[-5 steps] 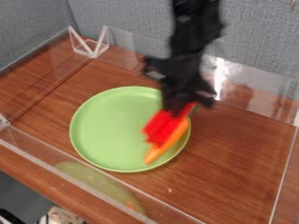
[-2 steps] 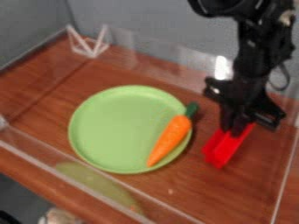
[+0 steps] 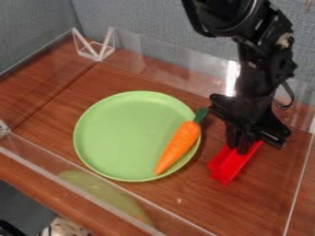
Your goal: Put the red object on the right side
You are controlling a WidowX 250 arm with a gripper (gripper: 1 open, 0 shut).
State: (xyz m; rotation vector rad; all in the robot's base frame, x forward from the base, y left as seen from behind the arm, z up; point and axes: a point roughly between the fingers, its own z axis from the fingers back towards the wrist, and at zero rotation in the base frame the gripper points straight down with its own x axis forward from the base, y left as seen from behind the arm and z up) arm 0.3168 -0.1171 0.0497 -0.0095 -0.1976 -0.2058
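The black gripper (image 3: 250, 134) points almost straight down at about 3 o'clock in the scene, its fingers pressed together on the upper end of the red object (image 3: 234, 161). That red object slants from the gripper down toward 7 o'clock, its lower end on or just above the wooden table (image 3: 74, 78); which of the two cannot be told. It sits to the right of the green plate (image 3: 117, 138), clear of the rim. The orange carrot (image 3: 181, 147) lies along the plate's right edge, green top toward 1 o'clock, tip toward 7 o'clock, just beside the red object but apart from it. A clear wall (image 3: 160, 64) fences the table, and a small clear wire stand (image 3: 94, 41) is at 11 o'clock near the back corner
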